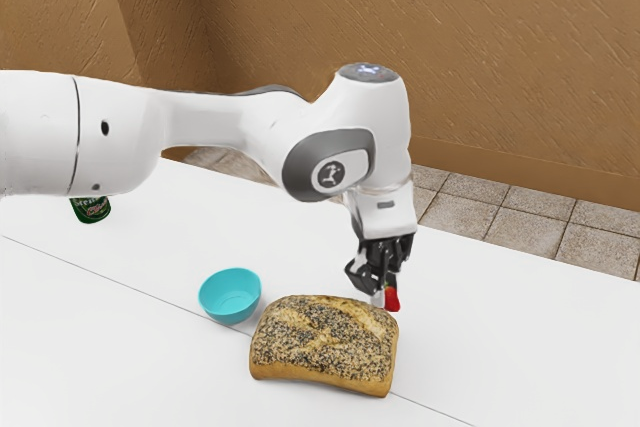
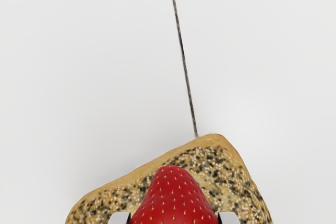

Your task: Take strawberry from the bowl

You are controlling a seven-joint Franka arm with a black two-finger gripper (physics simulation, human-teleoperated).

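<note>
My gripper (image 1: 384, 297) is over the far corner of the bread, toward the exterior view's right, with the red strawberry (image 1: 392, 299) held at its fingertips. In the wrist view the strawberry (image 2: 173, 200) is large at the lower edge, and the gripper (image 2: 174, 219) has a fingertip on either side of it, shut on it. The turquoise bowl (image 1: 230, 296) stands upright on the table, apart from the gripper, and its visible inside holds nothing.
A seeded bread loaf (image 1: 325, 342) lies on the white table (image 1: 520, 337) beside the bowl; its crust (image 2: 210, 156) shows behind the strawberry in the wrist view. A green can (image 1: 91, 208) is near the arm's base side.
</note>
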